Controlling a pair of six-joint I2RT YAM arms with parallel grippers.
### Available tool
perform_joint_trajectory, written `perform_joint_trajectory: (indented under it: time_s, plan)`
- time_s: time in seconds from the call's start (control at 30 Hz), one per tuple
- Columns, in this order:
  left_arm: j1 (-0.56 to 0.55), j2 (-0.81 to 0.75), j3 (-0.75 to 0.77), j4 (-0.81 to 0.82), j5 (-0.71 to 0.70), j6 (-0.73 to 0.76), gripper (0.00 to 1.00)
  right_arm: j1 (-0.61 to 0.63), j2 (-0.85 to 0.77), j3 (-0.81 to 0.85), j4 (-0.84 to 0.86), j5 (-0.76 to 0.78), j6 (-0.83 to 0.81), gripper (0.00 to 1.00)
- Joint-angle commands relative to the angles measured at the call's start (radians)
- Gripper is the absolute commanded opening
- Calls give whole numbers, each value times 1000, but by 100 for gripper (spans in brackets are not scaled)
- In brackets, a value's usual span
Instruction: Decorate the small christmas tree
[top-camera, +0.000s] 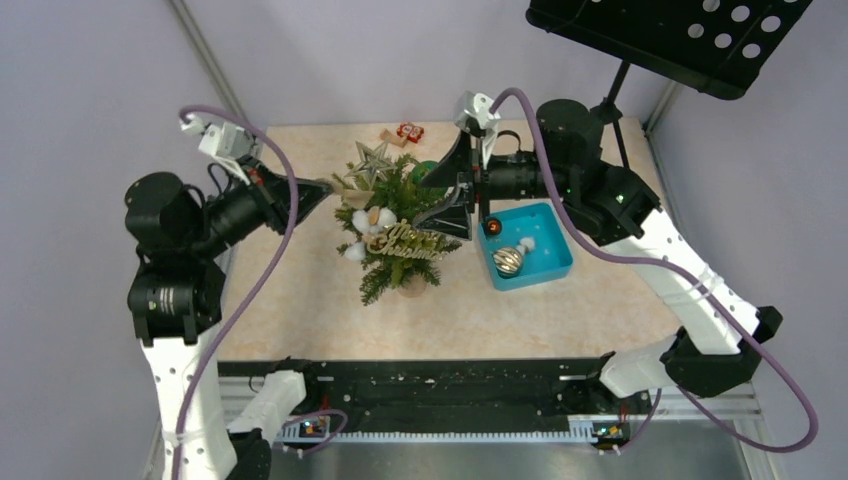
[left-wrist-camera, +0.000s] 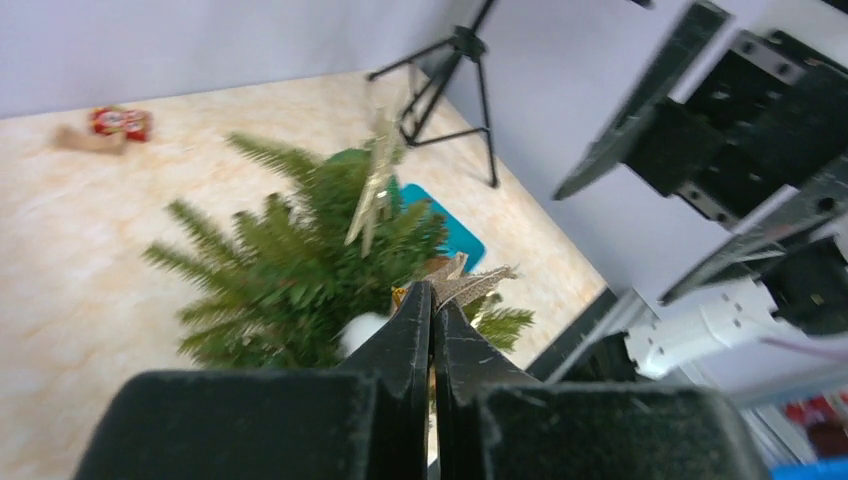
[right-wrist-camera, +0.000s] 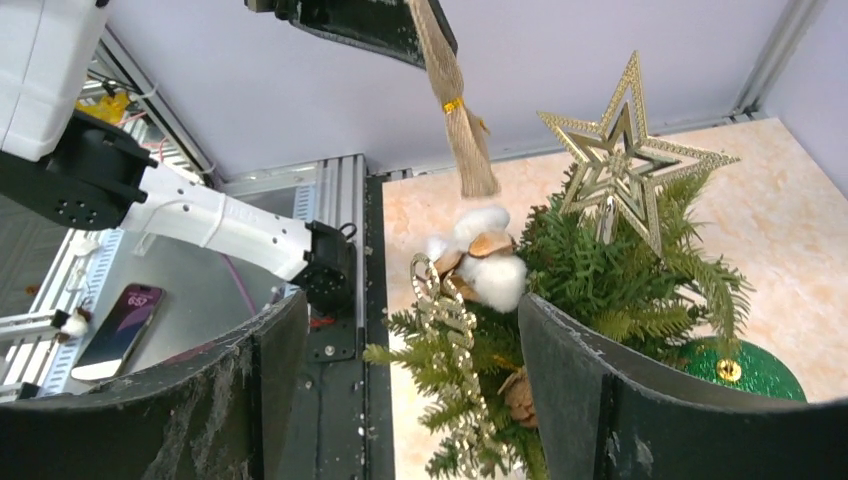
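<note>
The small christmas tree (top-camera: 400, 235) stands mid-table with a gold star (top-camera: 372, 162) on top, white cotton balls, a gold "Merry Christmas" sign (top-camera: 405, 243) and a green ball (top-camera: 423, 172). My left gripper (top-camera: 333, 186) is at the tree's upper left, shut on a burlap ribbon (left-wrist-camera: 470, 283). The ribbon hangs down beside the star in the right wrist view (right-wrist-camera: 455, 100). My right gripper (top-camera: 455, 198) is open and empty at the tree's right side. Its fingers (right-wrist-camera: 620, 400) flank the sign (right-wrist-camera: 450, 330) and the branches (right-wrist-camera: 600, 280).
A teal tray (top-camera: 553, 228) right of the tree holds a striped ball (top-camera: 508, 260), a small red ball (top-camera: 493, 227) and a white one. Red gift ornaments (top-camera: 410, 131) lie at the back. A black music stand (top-camera: 680, 35) stands at the back right.
</note>
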Motion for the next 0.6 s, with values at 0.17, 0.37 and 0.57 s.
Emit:
perform_joint_trajectory:
  time_s: [0.17,0.37,0.57]
  plan:
    - [262,-126,-200,13,12,-177,0,-19,-85,-52,38,22,-15,77]
    - [277,-42,-174,-147,-74,121,0,-45,-115,-92,39,2,-19,78]
    - [278,41,-114,-216,-19,311,0,-49,-114,-97,39,-1,-9,78]
